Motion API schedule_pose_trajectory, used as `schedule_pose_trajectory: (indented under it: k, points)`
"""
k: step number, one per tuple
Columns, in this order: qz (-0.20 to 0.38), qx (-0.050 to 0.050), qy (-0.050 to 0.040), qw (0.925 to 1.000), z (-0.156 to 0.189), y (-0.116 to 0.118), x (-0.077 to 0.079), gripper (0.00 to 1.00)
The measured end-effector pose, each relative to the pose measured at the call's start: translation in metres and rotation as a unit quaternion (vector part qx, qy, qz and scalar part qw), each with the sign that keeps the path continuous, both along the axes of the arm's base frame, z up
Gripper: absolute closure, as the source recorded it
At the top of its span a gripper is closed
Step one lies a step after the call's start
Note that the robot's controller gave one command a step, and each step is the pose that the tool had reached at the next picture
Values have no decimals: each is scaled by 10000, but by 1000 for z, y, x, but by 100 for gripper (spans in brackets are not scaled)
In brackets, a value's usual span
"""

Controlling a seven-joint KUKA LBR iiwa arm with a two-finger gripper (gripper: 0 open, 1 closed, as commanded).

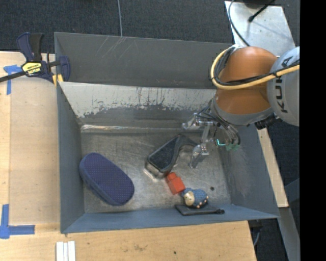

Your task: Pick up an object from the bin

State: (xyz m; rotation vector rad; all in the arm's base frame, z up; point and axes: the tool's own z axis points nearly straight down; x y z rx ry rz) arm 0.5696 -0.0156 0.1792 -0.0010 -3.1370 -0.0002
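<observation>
a: what lies around the bin?
b: dark floor along the top, with a rough, carpet-like weave. the same dark ground shows on the right, past the rim.
a: anything on it?
b: a thin pale line runs straight down toward the bin's far wall. in the upper right corner sits a pale grey speckled slab, with a black cord lying across it.
a: and the light?
b: even, from above. faint glare streaks on the bin's far wall, and only soft shadows along its inner sides.
</observation>
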Motion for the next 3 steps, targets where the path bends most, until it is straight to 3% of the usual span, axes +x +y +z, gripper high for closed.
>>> schedule_pose_trajectory:
  k: [1,2,3]
  points:
    - [156,-7,-40,9999,-93,6,36,0]
    - [156,-11,-40,9999,-94,6,36,100]
    - [1530,-10,-46,9882,62,-18,25,100]
